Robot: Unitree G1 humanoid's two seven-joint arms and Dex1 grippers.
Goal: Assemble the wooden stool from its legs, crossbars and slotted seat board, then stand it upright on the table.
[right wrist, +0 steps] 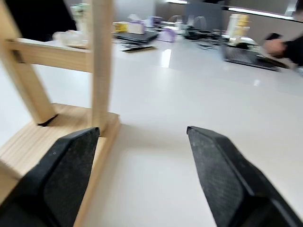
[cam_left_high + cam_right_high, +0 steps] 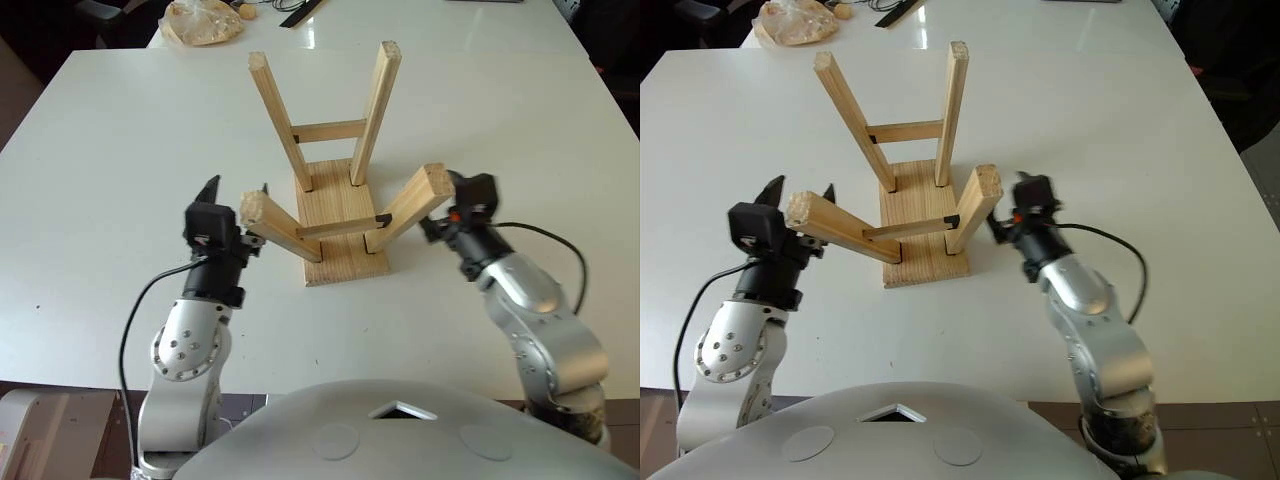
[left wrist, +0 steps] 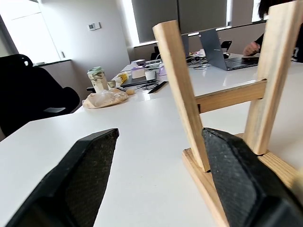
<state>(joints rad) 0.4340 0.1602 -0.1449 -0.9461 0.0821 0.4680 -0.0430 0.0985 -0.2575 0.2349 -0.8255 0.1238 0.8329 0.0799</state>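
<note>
Left gripper point(image 2: 238, 190) gapes wide just left of the seat board point(image 2: 345, 262), by the near-left leg point(image 2: 285, 232). The stool point(image 2: 330, 130) rests legs-up. Right of the board, the right gripper point(image 1: 142, 128) is also wide beside the near-right leg point(image 2: 410, 205). Best to clamp both legs squarely before flipping.

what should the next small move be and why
Probably ease the right gripper toward the near right leg so its open fingers straddle it. The stool is assembled but rests seat-down, legs up, and that gripper holds nothing, so a grip comes before flipping.
</note>
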